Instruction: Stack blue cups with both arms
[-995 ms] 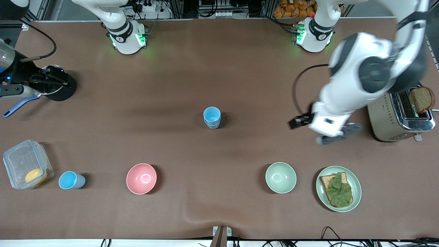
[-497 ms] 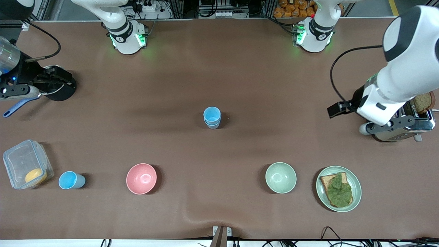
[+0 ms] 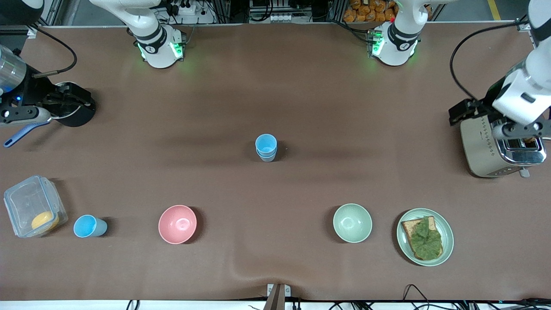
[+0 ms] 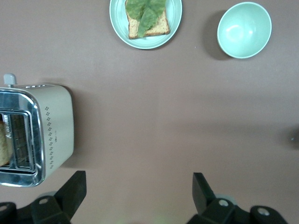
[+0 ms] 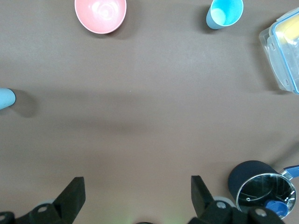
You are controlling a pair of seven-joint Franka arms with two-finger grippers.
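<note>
Two blue cups (image 3: 266, 147) stand nested as one stack in the middle of the table. A third blue cup (image 3: 89, 226) stands alone near the front camera, toward the right arm's end; the right wrist view shows it (image 5: 224, 13) too. My left gripper (image 3: 518, 129) hangs open and empty over the toaster (image 3: 495, 148); in the left wrist view its jaws (image 4: 139, 191) stand wide over bare table. My right gripper (image 3: 69, 100) hangs open and empty over a black pot (image 3: 77, 111), with its jaws (image 5: 138, 191) wide in the right wrist view.
A pink bowl (image 3: 177, 224) and a pale green bowl (image 3: 352, 222) stand near the front camera. A plate (image 3: 404, 232) with bread and lettuce is beside the green bowl. A clear plastic box (image 3: 30, 202) sits next to the lone cup.
The left arm has swung away from the middle of the table toward its own end and risen over the toaster. The right arm has barely moved. The cups have stayed put.
</note>
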